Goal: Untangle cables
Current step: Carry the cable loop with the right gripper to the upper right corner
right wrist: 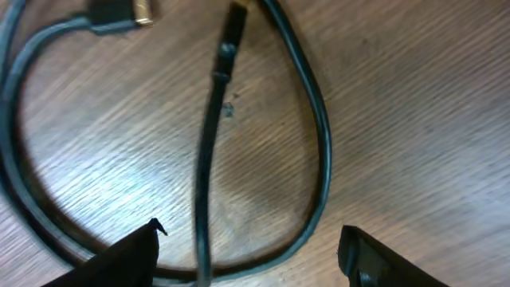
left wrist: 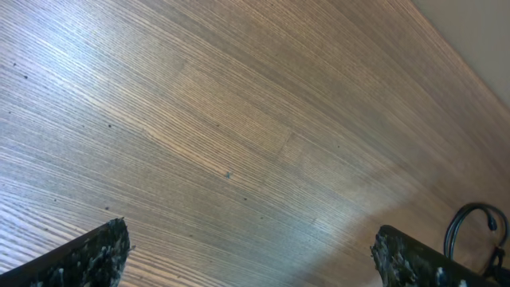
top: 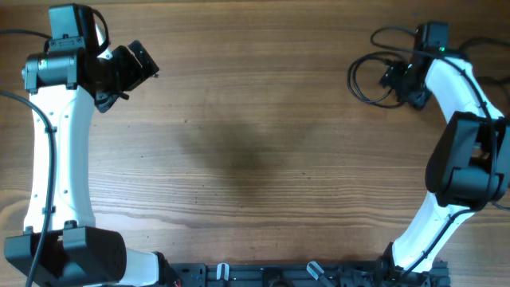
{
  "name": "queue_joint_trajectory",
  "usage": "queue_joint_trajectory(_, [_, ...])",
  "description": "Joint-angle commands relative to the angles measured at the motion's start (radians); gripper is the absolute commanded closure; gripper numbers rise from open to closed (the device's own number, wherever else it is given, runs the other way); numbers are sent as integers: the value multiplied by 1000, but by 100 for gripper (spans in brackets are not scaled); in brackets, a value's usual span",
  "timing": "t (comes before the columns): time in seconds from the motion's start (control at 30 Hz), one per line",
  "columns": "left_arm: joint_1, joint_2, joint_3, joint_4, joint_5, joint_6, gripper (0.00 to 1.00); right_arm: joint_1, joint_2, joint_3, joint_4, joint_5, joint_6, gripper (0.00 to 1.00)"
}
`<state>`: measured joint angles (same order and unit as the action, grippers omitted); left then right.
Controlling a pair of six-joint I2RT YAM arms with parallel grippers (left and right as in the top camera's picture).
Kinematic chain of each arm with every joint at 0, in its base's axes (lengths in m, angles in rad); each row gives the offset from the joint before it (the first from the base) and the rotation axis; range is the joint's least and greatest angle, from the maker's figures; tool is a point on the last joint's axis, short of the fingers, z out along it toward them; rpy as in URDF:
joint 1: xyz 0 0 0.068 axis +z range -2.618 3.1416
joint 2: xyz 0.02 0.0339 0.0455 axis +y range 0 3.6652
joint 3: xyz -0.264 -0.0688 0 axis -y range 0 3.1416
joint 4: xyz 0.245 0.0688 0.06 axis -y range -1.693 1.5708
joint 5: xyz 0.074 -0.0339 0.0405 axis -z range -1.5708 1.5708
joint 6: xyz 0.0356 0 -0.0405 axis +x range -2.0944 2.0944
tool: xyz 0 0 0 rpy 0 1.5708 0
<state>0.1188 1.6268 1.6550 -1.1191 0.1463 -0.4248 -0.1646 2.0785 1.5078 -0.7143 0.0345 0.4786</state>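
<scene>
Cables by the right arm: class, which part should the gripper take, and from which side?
Probably the straight strand, from above: it lies flat on the table, between the open fingers of the right gripper, with bare wood either side.

Black cables [right wrist: 325,151] on a brown wood-grained table [top: 255,143].

No text, label, brand, number or sign can be read in any view. There is none on the brown wooden table [top: 255,159], and none on the thin black cables [right wrist: 325,151] that lie on it. The small plug ends near the table's far right corner are too blurred to show any marking.
</scene>
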Motion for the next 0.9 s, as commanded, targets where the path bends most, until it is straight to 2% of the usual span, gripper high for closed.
queue_joint_trajectory(0.0, [1, 8, 0, -1, -2, -10, 0, 0, 28, -69, 64, 2, 65, 28])
queue_joint_trajectory(0.1, [1, 8, 0, -1, -2, -10, 0, 0, 29, -111, 114, 1, 84, 32])
queue_joint_trajectory(0.2, [1, 8, 0, -1, -2, -10, 0, 0, 35, -122, 136, 2, 100, 41])
queue_joint_trajectory(0.23, [1, 8, 0, -1, -2, -10, 0, 0, 44, -122, 150, 2, 100, 50])
queue_joint_trajectory(0.33, [1, 8, 0, -1, -2, -10, 0, 0, 74, -122, 174, 3, 100, 62])
queue_joint_trajectory(0.53, [1, 8, 0, -5, -2, -10, 0, -1, 127, -122, 263, 3, 100, 96])
queue_joint_trajectory(0.7, [1, 8, 0, -5, -2, -10, 0, -29, 126, -103, 468, 53, 105, 96])
queue_joint_trajectory(0.87, [1, 8, 0, -8, -2, -10, 0, -100, 126, -73, 539, 182, 130, 96])
